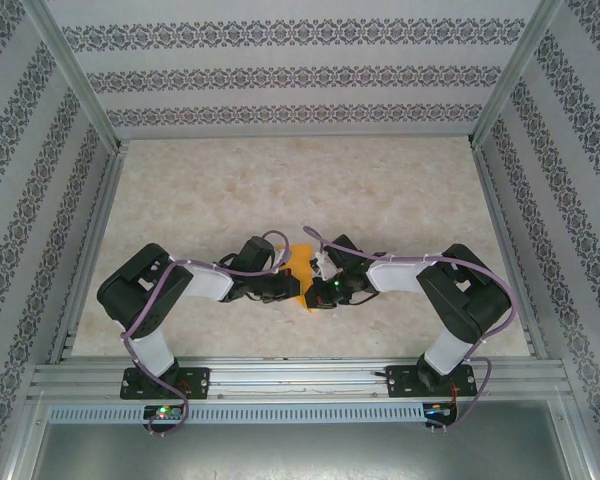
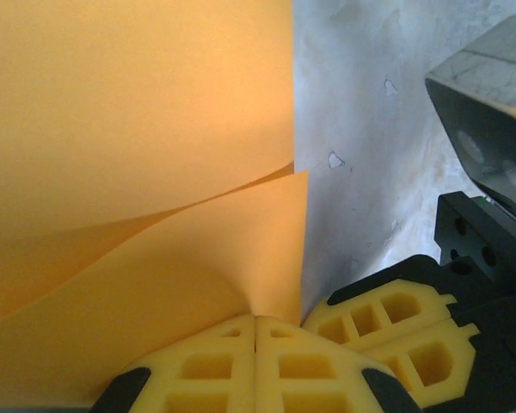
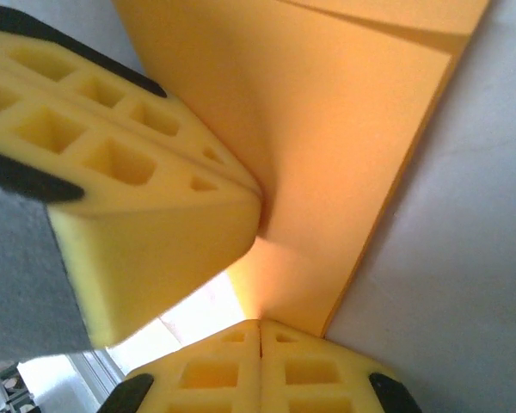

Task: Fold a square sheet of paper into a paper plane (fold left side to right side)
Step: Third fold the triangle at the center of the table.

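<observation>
Near the middle of the pale marbled table [image 1: 280, 180], a little toward its near edge, the thin, bright orange sheet of paper [image 1: 300, 266] lies between the two black arms, which meet over it. The left gripper [image 1: 278, 291] reaches it from the left and the right gripper [image 1: 327, 292] from the right. On the left wrist view, the yellow gridded fingers [image 2: 198, 370] of the left gripper are pressed together, and the lower layer of the paper runs under their tips, so they press on it. A second layer curves above it. The right gripper's fingers [image 3: 206, 374] are also together, clamped on the edge of the same sheet, just beside the left ones.
</observation>
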